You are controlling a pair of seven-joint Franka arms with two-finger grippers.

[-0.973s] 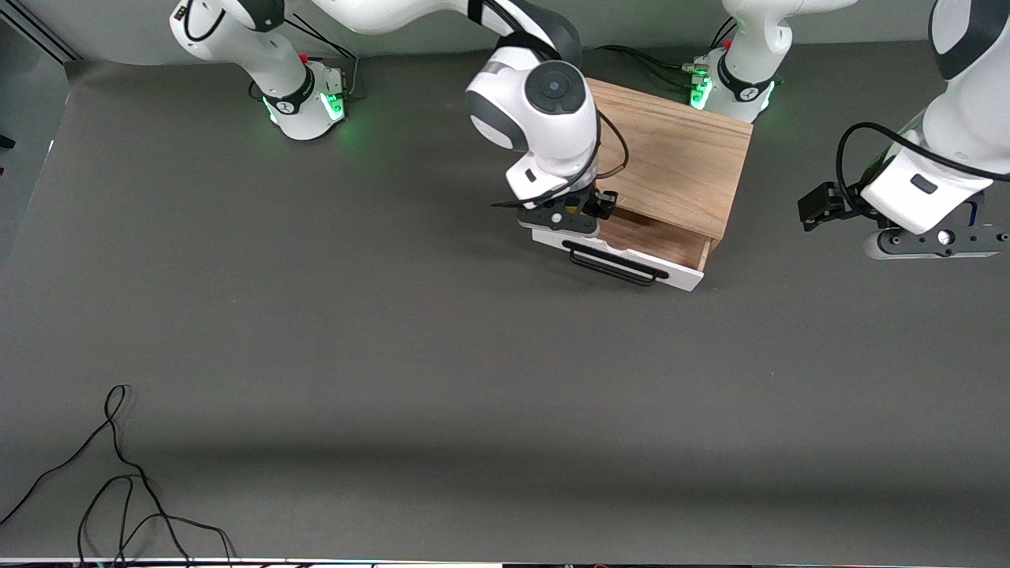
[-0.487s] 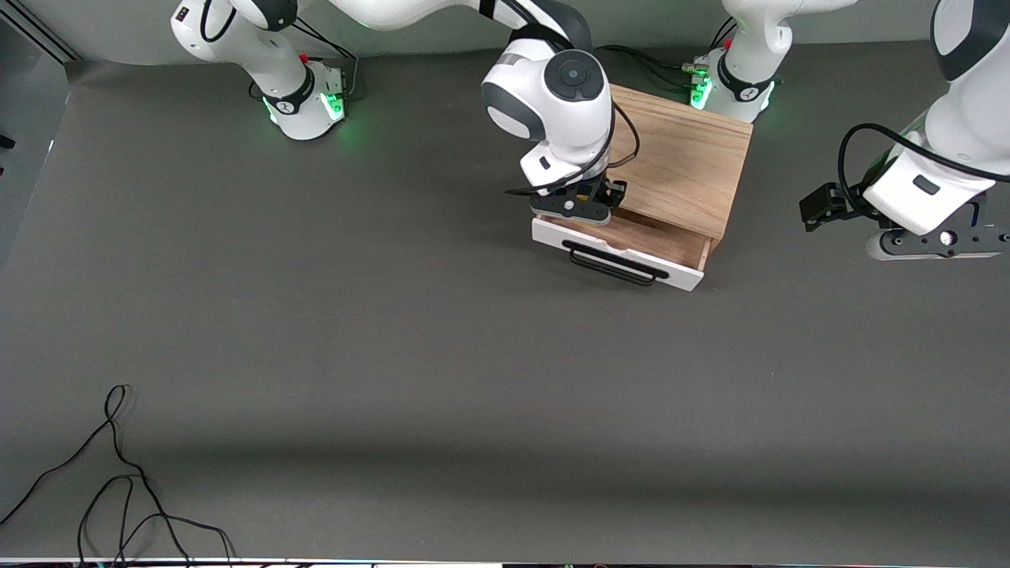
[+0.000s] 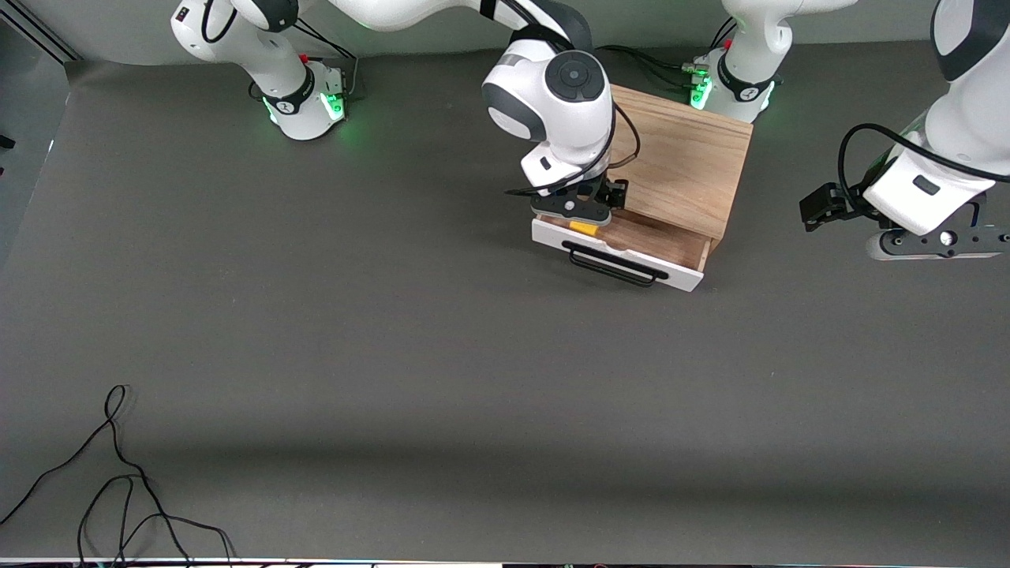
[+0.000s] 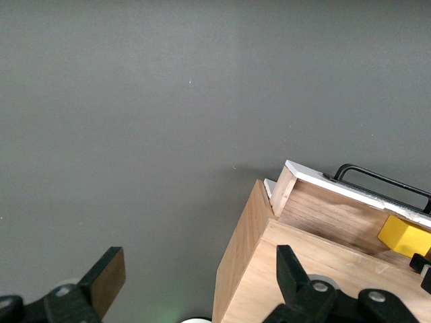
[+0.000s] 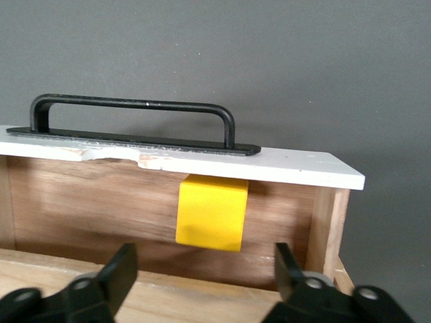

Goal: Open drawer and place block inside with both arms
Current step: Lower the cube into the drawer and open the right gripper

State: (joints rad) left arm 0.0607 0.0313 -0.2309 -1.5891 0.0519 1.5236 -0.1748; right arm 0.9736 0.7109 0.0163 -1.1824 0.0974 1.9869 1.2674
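Placing step, by the look of it: block (image 5: 211, 212) lying in open drawer (image 3: 623, 251), against its white front. Right gripper (image 3: 582, 207) just above, fingers wide. Left gripper (image 3: 935, 241) waiting over surface (image 3: 394, 331), fingers wide. Next, likely: lift right gripper straight up, clear of drawer.

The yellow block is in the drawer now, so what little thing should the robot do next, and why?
Probably lift the right gripper straight up out of the drawer. Its fingers are open, and the block lies free inside against the white front, so nothing is held. The left gripper waits open beside the cabinet, over the table.
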